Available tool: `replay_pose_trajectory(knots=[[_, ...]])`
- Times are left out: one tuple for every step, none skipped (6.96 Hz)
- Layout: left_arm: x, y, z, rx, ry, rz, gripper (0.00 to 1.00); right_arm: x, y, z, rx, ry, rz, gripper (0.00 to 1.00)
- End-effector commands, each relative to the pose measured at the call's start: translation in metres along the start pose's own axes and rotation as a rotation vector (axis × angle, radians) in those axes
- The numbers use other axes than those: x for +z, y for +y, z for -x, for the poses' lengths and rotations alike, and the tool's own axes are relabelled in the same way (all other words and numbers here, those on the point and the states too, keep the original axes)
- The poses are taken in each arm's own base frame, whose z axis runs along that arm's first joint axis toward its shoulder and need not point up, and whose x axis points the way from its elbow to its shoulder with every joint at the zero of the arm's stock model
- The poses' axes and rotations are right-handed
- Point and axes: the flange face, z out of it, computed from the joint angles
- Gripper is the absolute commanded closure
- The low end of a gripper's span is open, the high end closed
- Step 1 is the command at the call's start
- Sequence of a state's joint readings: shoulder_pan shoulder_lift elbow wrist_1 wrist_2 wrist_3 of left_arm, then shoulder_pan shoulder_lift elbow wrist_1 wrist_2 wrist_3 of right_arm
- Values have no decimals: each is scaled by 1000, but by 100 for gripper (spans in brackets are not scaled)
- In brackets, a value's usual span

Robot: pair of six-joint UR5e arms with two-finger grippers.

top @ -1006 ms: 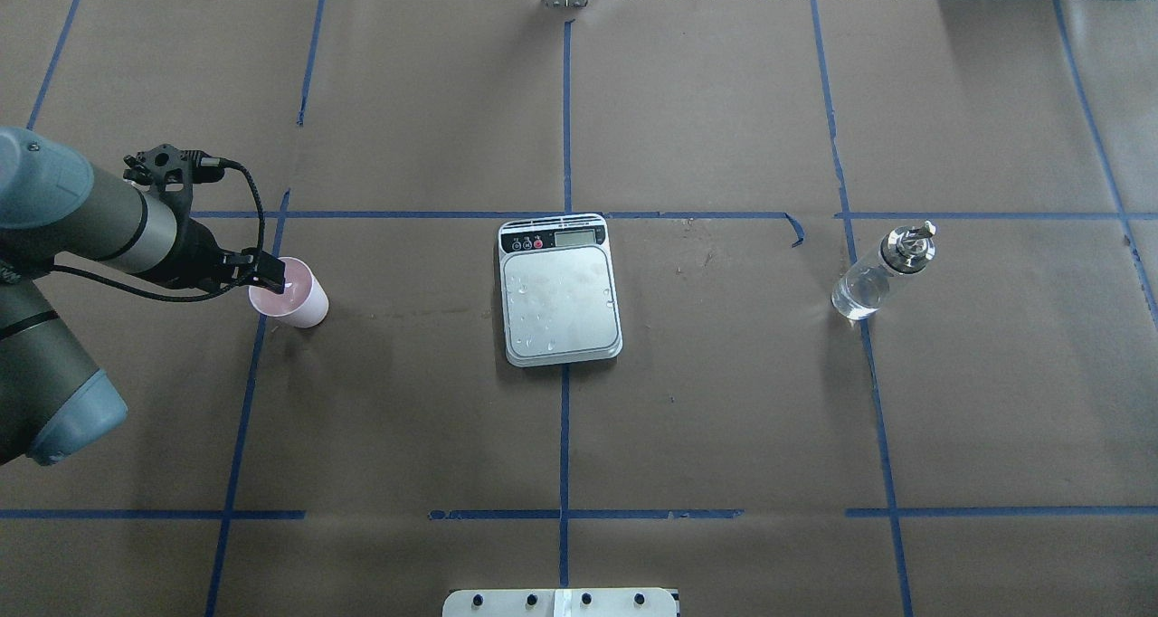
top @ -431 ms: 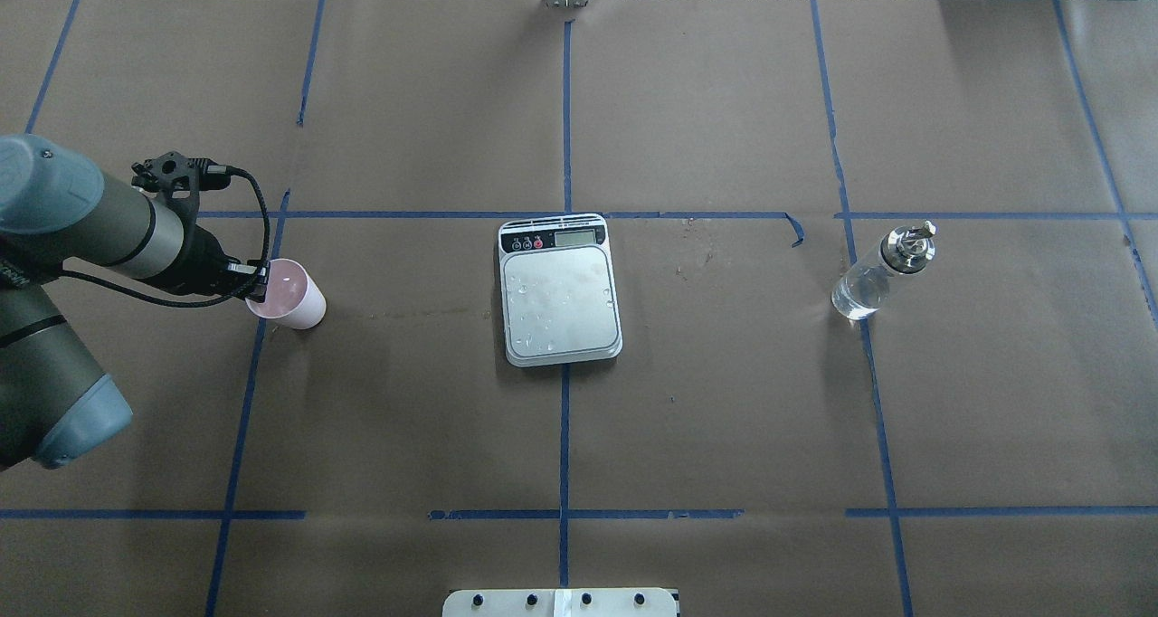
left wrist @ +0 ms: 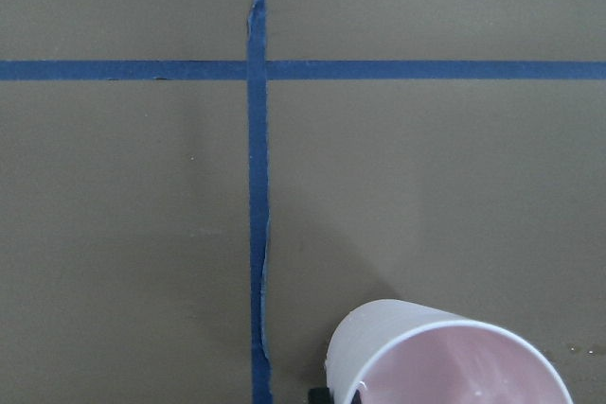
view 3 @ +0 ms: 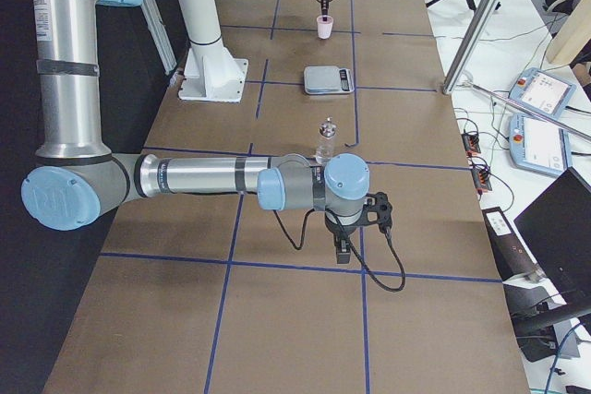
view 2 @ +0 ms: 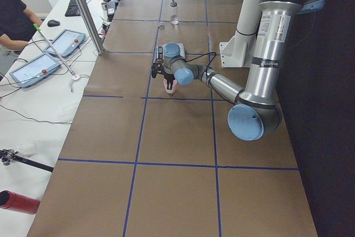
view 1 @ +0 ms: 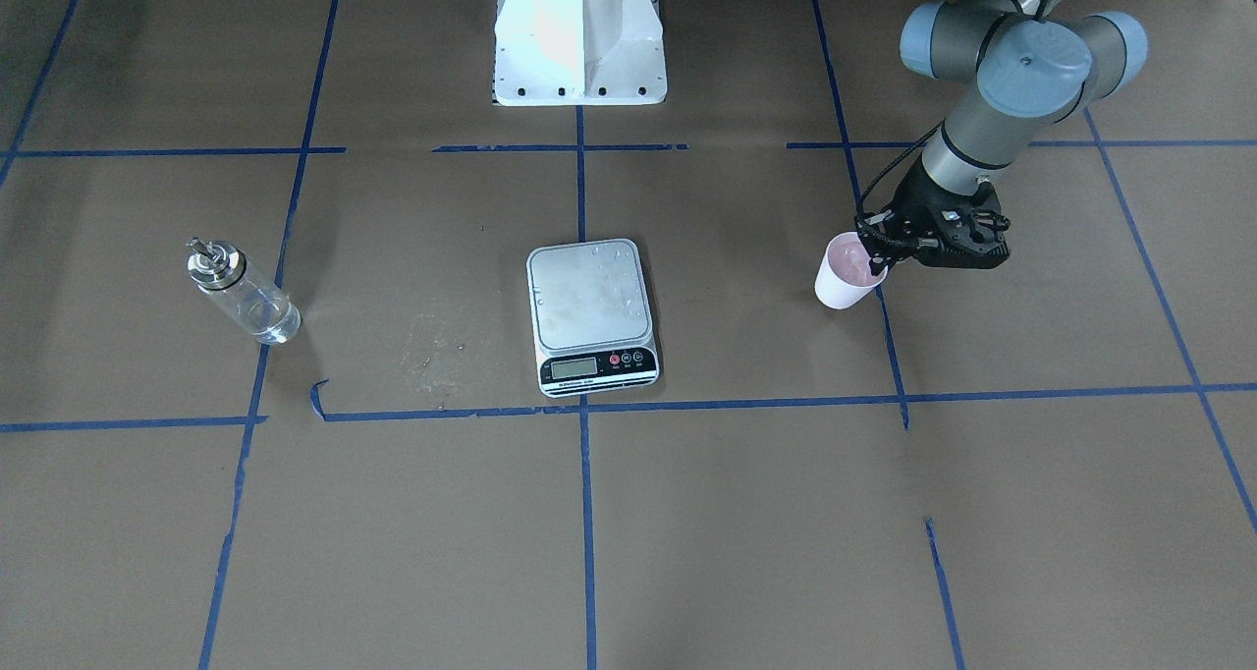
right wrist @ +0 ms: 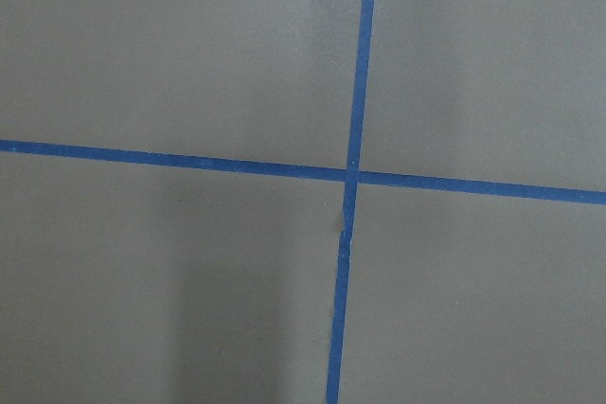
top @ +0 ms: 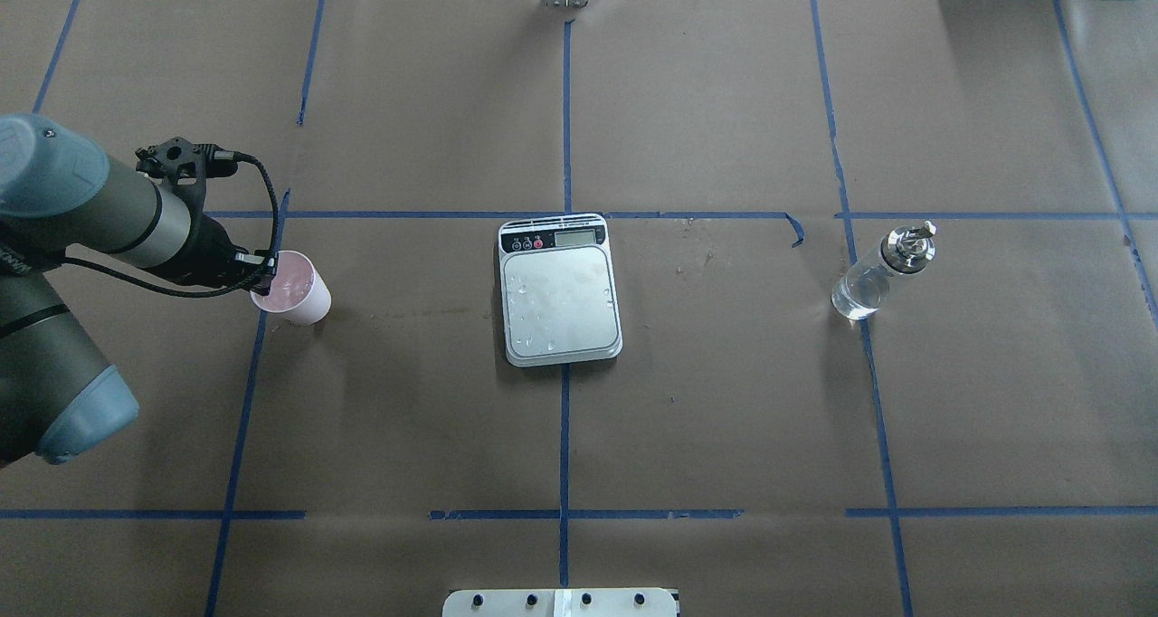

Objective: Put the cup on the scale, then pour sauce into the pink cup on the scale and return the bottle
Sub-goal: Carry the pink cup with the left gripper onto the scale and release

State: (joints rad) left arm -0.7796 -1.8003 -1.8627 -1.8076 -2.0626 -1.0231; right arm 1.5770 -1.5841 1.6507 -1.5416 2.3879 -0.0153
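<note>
My left gripper (view 1: 874,255) seems pinched on the rim of the small pale pink paper cup (top: 294,293), upright at table left. The flat silver-grey kitchen scale (top: 561,302) lies well apart, rightward, at centre.

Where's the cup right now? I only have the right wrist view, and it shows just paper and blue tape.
Observer: The cup is off the scale, on the robot's left of it, with the left gripper at its rim.
Operator: And where's the bottle?
Observer: The bottle stands upright on the other side of the scale, with no gripper touching it.
</note>
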Motion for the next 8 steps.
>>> replay_pose_trajectory(knots=[[-49, -23, -73, -26, -23, 5, 100, 0, -1, 0, -1, 0, -1, 0], [-59, -32, -105, -74, 6, -7, 100, 0, -1, 0, -1, 0, -1, 0], [-64, -43, -145, -113, 38, -9, 100, 0, -1, 0, 0, -1, 0, 0], [-51, -32, -192, -179, 62, 28, 100, 0, -1, 0, -1, 0, -1, 0], [-38, -27, -245, -225, 79, 57, 100, 1, -1, -1, 2, -1, 1, 0], [-31, -16, -278, -243, 84, 82, 100, 2, -1, -2, 4, -1, 4, 0], [-24, -16, -292, -241, 81, 93, 100, 2, 0, -2, 3, -1, 5, 0], [-14, -14, -293, -230, 93, 94, 100, 3, 0, -3, 5, -1, 6, 0]])
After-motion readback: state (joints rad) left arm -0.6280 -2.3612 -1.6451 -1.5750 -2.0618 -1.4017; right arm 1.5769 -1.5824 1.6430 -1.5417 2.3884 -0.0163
